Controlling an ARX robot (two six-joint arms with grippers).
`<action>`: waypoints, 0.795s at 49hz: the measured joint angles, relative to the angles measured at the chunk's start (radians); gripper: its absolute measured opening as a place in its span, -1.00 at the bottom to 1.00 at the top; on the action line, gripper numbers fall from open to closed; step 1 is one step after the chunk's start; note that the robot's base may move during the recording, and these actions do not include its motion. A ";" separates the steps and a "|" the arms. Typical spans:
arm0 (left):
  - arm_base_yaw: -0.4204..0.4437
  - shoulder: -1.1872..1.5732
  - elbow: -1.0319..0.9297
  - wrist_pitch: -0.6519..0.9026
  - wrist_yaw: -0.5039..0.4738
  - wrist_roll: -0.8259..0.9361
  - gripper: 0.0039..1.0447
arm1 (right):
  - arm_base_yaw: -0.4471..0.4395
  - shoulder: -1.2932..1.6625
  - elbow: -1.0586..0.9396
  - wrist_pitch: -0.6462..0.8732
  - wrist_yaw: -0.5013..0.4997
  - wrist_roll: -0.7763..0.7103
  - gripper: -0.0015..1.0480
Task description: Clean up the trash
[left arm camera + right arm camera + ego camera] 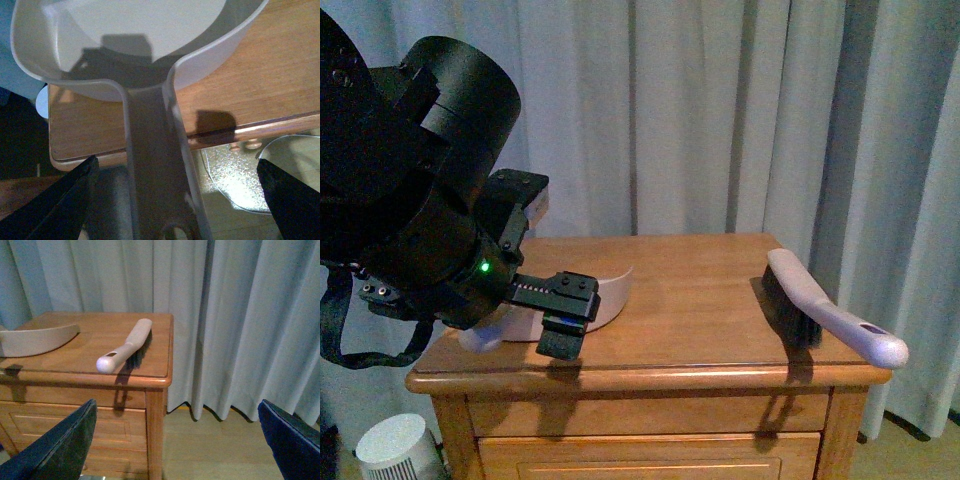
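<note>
No crumpled white paper ball shows in any view. The beige dustpan (610,292) lies on the left of the wooden nightstand (700,300), its handle sticking out over the front left edge. My left gripper (563,318) is open just over that edge. In the left wrist view the dustpan's handle (152,165) runs between the spread fingers (57,207) without touching them, and the pan's bowl (125,45) lies beyond. My right gripper (175,440) is open and empty, off to the right of the nightstand above the floor, and is out of the front view.
A white hand brush (825,308) with dark bristles lies along the nightstand's right edge, handle overhanging the front; it also shows in the right wrist view (125,347). Grey curtains (720,110) hang behind. A round white object (395,450) stands on the floor at the left.
</note>
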 joint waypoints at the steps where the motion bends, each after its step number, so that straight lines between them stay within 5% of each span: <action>1: 0.001 0.001 -0.002 0.001 0.000 0.002 0.86 | 0.000 0.000 0.000 0.000 0.000 0.000 0.86; 12: 0.011 0.005 -0.005 0.012 0.000 0.021 0.86 | 0.000 0.000 0.000 0.000 0.000 0.000 0.86; 30: 0.014 0.006 -0.005 0.012 -0.004 0.031 -0.36 | 0.000 0.000 0.000 0.000 0.000 0.000 0.86; 39: 0.017 0.006 -0.005 0.012 0.005 0.040 -0.44 | 0.000 0.000 0.000 0.000 0.000 0.000 0.86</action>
